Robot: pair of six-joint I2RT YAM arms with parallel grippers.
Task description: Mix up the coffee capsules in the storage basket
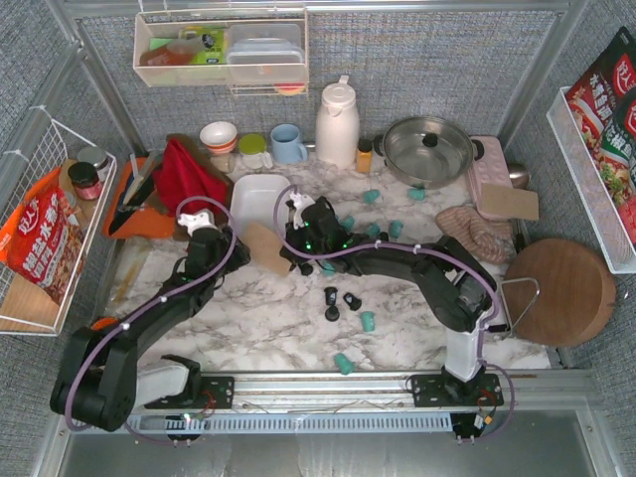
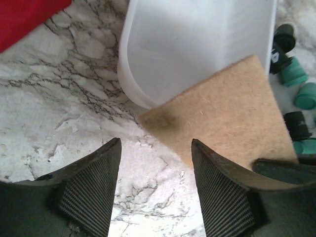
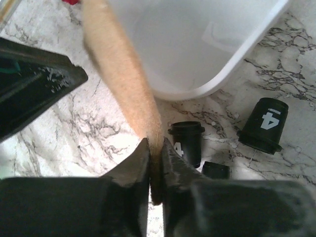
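The white storage basket (image 1: 260, 199) (image 2: 197, 44) (image 3: 197, 49) sits empty at mid-table. A square tan pad (image 1: 262, 248) (image 2: 227, 113) (image 3: 121, 64) hangs in the air over its near edge. My right gripper (image 1: 287, 245) (image 3: 155, 147) is shut on the edge of that pad. Just left of the pad, my left gripper (image 1: 224, 227) (image 2: 155, 145) hangs open over bare marble, holding nothing. The coffee capsules lie loose on the table: black ones (image 3: 187, 140) (image 3: 264, 123) (image 1: 332, 296) and teal ones (image 1: 374, 231) (image 2: 291, 71) (image 1: 367, 320).
A red cloth (image 1: 187, 171) lies left of the basket. Behind it stand bowls (image 1: 219, 136), a blue mug (image 1: 288, 144), a white thermos (image 1: 337, 124) and a lidded steel pan (image 1: 427, 149). A round wooden board (image 1: 559, 290) lies at the right. Wire baskets hang on both side walls.
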